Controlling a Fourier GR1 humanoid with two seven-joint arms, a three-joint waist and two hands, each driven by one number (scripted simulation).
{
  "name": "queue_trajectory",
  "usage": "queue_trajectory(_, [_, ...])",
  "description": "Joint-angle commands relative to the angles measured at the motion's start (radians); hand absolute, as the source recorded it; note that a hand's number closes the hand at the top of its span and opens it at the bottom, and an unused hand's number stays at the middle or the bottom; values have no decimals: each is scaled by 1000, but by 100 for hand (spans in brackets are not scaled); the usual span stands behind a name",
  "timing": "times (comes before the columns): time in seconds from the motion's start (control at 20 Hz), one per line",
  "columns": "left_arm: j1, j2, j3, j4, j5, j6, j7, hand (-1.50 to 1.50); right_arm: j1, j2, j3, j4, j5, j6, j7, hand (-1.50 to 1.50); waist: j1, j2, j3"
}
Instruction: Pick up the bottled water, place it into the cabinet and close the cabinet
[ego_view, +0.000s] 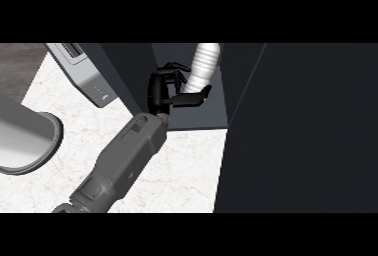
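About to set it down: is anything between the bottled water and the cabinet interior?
Nothing visible stands in the way. The robot hand is curled round the bottled water, which already sits in the cabinet opening, between the dark side wall at left and the open door at right. The shelf below looks bare.

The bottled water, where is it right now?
In the head view, the bottled water is top centre, tilted inside the open cabinet, with a hand curled round it.
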Motion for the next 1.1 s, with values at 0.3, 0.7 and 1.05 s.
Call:
queue_trajectory(0.3, [-134,0,10,242,34,101,-90,150,52,11,22,-47,-11,33,-48,-150,-18,5,0])
queue_trajectory(0.7, [-192,0,16,375,-13,114,-149,-150,70,-17,-14,-87,-47,60,-25,-150,-26,9,0])
queue_trajectory(1.05, [-256,11,84,457,-2,39,-150,-150,94,-12,20,-87,-25,68,-44,-150,-38,15,-1])
